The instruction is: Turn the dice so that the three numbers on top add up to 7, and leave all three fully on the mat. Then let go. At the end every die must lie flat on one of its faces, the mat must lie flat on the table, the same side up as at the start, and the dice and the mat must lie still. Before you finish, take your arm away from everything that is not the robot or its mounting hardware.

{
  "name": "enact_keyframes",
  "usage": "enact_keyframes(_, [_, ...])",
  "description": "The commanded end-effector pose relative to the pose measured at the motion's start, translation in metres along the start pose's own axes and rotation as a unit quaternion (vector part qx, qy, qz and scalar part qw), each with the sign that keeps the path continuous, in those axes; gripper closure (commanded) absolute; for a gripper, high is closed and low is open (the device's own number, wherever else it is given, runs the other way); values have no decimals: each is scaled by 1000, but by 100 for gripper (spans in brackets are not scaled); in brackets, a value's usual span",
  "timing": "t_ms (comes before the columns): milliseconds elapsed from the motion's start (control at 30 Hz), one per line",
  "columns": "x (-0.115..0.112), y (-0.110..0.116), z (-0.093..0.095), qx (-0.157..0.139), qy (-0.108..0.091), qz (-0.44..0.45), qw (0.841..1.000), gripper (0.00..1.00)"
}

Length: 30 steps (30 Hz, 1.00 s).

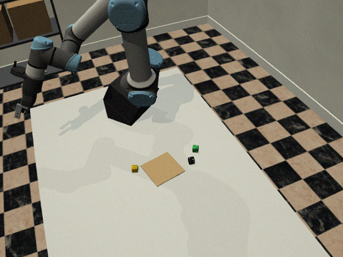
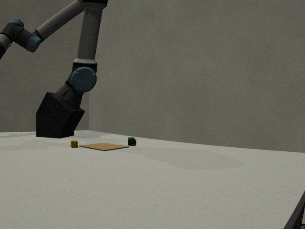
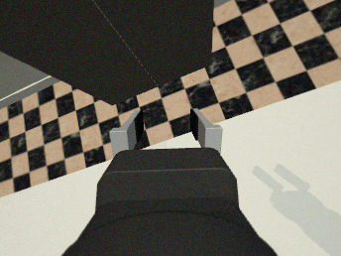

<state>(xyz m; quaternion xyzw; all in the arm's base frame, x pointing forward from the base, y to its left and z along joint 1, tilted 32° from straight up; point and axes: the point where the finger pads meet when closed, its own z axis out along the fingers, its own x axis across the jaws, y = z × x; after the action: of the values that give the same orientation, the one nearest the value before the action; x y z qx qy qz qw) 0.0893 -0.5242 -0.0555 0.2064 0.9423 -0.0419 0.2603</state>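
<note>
A tan square mat [image 1: 162, 169] [image 2: 104, 146] lies flat on the table. A yellow die [image 1: 134, 168] [image 2: 74, 144] rests on the table just left of the mat. A black die [image 1: 191, 160] [image 2: 131, 142] sits on the table off the mat's right side. A green die [image 1: 195, 148] [image 2: 131, 138] stands on the table behind the black die, which mostly hides it in the exterior view. All three look flat on a face; their top numbers are too small to read surely. My gripper [image 1: 20, 112] [image 3: 167, 119] is open and empty, raised far from the dice, by the table's left back edge.
The white table [image 1: 111, 219] [image 2: 147, 187] carries the arm's black base [image 1: 121, 108] [image 2: 55, 118] behind the mat. A shelf with boxes [image 1: 30, 18] stands beyond the table at the back left. Arm shadows fall across the table and around the mat.
</note>
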Motion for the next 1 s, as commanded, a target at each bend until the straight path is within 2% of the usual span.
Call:
enact_keyframes(0, [-30,30,-1,-22,2,-14,1000,0])
enact_keyframes(33, [-39,40,-2,-29,2,-18,999,0])
enact_keyframes(100, [-39,40,-2,-29,2,-18,999,0])
enact_keyframes(133, [-47,52,-2,-37,3,-22,999,0])
enact_keyframes(300, [-93,122,-6,-81,11,-48,996,0])
enact_keyframes(333, [-93,122,-6,-81,11,-48,996,0])
enact_keyframes(433, [-116,174,-11,-111,19,-66,992,0])
enact_keyframes(467, [-116,174,-11,-111,19,-66,992,0])
enact_keyframes(567, [-133,229,-19,-141,28,-84,986,0])
enact_keyframes(667, [-133,229,-19,-141,28,-84,986,0])
enact_keyframes(800, [-145,301,-31,-178,42,-107,977,0])
enact_keyframes(833, [-145,301,-31,-178,42,-107,977,0])
enact_keyframes(967, [-146,363,-44,-209,57,-128,968,0])
